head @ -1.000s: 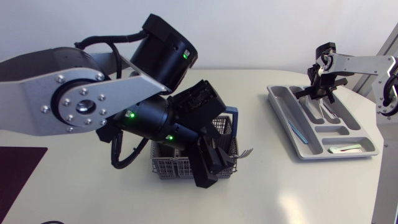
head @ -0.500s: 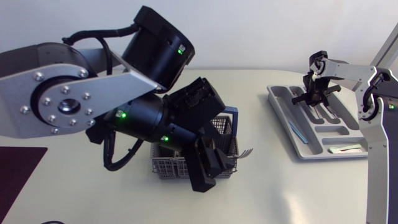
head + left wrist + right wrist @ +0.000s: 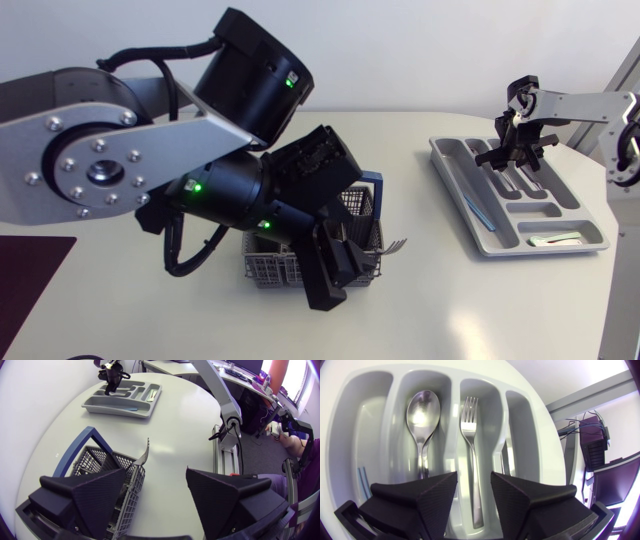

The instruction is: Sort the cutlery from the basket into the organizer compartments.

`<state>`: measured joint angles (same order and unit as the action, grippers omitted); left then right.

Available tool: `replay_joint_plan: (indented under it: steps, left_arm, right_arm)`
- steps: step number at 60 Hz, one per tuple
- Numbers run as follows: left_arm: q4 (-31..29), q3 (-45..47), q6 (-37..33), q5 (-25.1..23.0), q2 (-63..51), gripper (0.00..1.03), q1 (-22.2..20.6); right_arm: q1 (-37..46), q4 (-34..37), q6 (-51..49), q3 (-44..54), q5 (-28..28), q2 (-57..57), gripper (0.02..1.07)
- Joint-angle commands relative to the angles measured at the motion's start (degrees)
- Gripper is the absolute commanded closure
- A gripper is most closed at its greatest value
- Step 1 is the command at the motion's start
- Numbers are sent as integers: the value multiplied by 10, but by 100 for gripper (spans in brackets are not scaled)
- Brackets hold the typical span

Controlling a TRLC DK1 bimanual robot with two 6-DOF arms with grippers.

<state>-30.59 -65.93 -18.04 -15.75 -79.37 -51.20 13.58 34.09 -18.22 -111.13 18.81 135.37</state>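
Sorting partly done: spoon [image 3: 422, 415] and fork [image 3: 468, 425] lie in neighbouring organizer [image 3: 448, 170] compartments, under right tool [image 3: 474, 485], fingers apart, empty. Left tool [image 3: 156, 480], wide open, holding nothing, hovers over basket [image 3: 265, 268] on worktop [image 3: 500, 310]. Second fork [image 3: 397, 243] juts from basket, yet to sort.

We have the basket [image 3: 265, 268] near the middle of the tabletop [image 3: 450, 310], and the organizer [image 3: 452, 190] well apart from it on our right. Our left tool [image 3: 335, 270] hangs over the basket's right end, with one finger [image 3: 85, 495] above the basket and the other out past its wall. A basket fork [image 3: 397, 243] sticks out over the right end wall. Our right tool [image 3: 515, 150] hovers over the organizer's rear end. Under it a spoon [image 3: 422, 415] and a fork [image 3: 469, 425] lie in neighbouring compartments.
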Motion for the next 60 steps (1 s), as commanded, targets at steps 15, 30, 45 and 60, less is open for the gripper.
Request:
replay_joint_plan:
  steps: [15, 30, 45, 60]
  left_arm:
    - [49, 27, -29, 42, -46, 20, -38]
    - [105, 24, -51, 62, -103, 20, -45]
    - [155, 21, -52, 66, -132, 29, -46]
    - [174, 11, -44, 65, -150, 54, -41]
  right_arm:
    - [-28, -105, -42, 301, -92, -264, 41]
    - [-49, -125, -71, 440, -163, -412, 41]
    - [-78, -129, -78, 554, -211, -534, 41]
    - [-106, -131, -80, 635, -220, -625, 41]
